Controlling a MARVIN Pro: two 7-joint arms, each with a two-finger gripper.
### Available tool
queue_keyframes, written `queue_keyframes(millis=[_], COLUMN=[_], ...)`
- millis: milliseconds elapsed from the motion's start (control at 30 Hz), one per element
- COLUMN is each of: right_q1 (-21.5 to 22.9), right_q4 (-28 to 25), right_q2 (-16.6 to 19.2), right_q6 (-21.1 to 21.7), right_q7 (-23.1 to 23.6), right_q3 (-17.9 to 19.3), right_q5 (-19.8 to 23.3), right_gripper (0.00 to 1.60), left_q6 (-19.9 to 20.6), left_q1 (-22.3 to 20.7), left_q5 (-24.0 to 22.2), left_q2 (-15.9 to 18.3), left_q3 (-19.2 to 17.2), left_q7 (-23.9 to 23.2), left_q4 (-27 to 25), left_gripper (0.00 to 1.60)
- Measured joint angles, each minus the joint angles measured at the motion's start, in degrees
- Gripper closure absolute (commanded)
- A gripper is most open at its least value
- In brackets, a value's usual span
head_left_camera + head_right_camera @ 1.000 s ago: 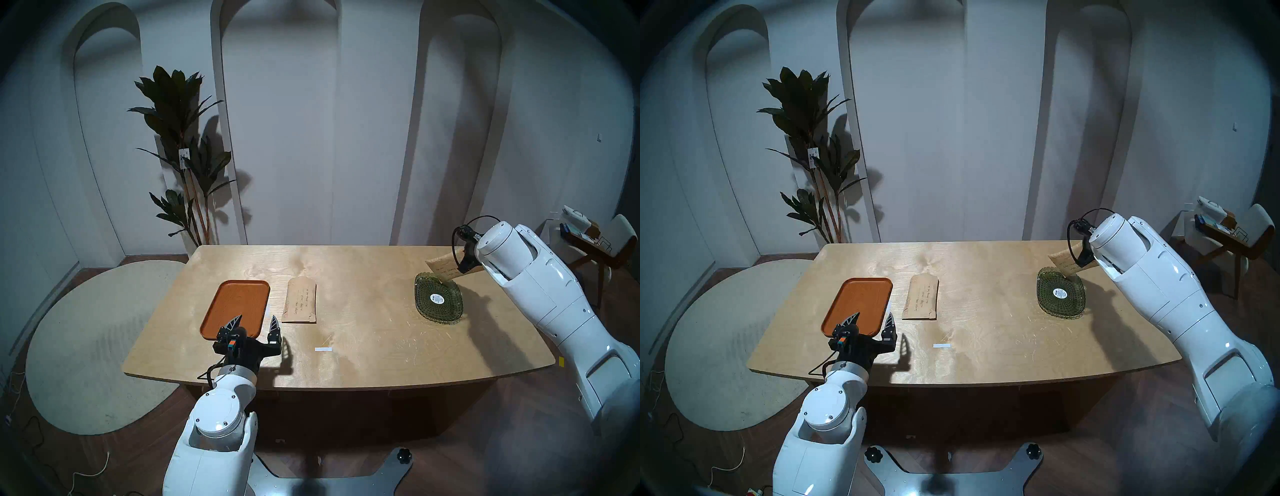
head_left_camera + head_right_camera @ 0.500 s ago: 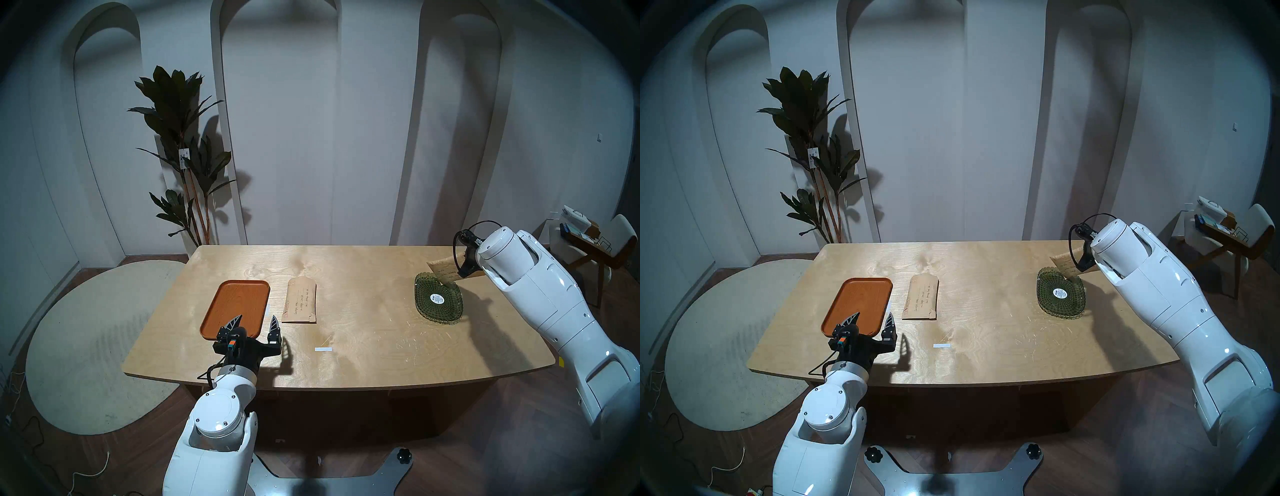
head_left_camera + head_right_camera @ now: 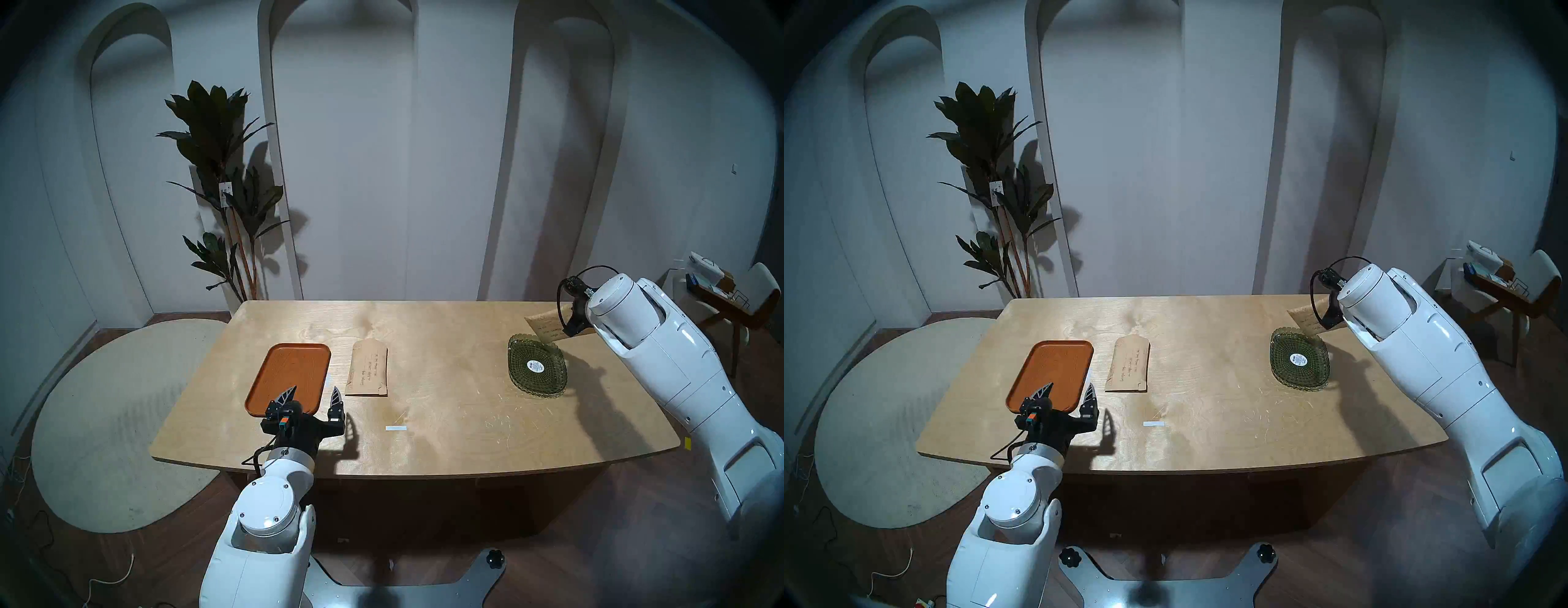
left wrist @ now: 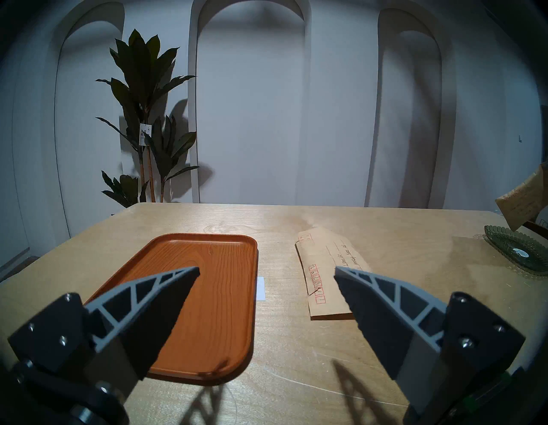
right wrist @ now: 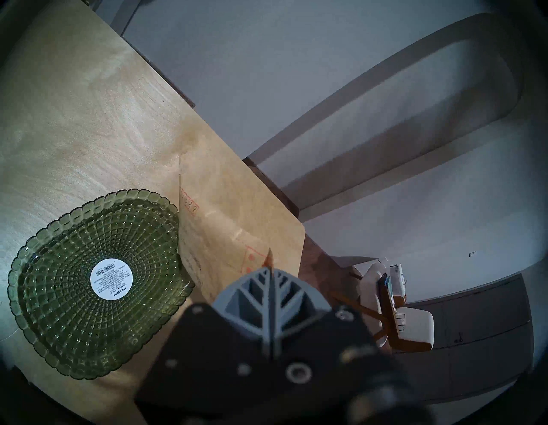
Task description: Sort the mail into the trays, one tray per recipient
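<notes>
Table, clearance and obstructions. Middle and near right: bare wood, open to passage, save a white tape strip lying flat. Left: orange tray and a flat envelope lay side by side with a narrow lane between; the left gripper hung spread over the tray's near corner. Far right: green glass dish, with a lifted envelope slanting over its far rim and the right arm barring that side.

Table: tray, envelope, dish, tape
</notes>
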Motion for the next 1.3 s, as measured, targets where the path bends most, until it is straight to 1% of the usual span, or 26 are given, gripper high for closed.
queue_keyframes(millis=[200, 400, 667, 1000, 1200, 1300], right_q1=[-2.57, -4.4, -4.46, -2.24, -2.81, -3.92], right_q4=[-2.83, -4.05, -4.31, -2.75, -2.78, -1.7], right_q2=[0.58, 0.79, 1.02, 0.99, 0.55, -0.2], right_q6=[1.66, 2.69, 3.32, 1.98, 1.17, 0.35], right_q7=[-0.8, -1.73, -2.4, -2.5, -1.95, -1.7], right_q3=[0.84, 1.32, 1.8, 1.44, 0.45, -0.84], right_q5=[0.67, 1.09, 0.94, -0.03, 0.12, 0.36], right_gripper=[1.6, 1.6, 1.6, 1.6, 1.6, 1.6], left_q6=[0.0, 0.0, 0.0, 0.0, 0.0, 0.0], left_q1=[0.0, 0.0, 0.0, 0.0, 0.0, 0.0], left_q5=[0.0, 0.0, 0.0, 0.0, 0.0, 0.0], left_q2=[0.0, 0.0, 0.0, 0.0, 0.0, 0.0], left_q3=[0.0, 0.0, 0.0, 0.0, 0.0, 0.0], left_q7=[0.0, 0.0, 0.0, 0.0, 0.0, 0.0], left_q4=[0.0, 0.0, 0.0, 0.01, 0.01, 0.01], left_gripper=[0.0, 0.0, 0.0, 0.0, 0.0, 0.0])
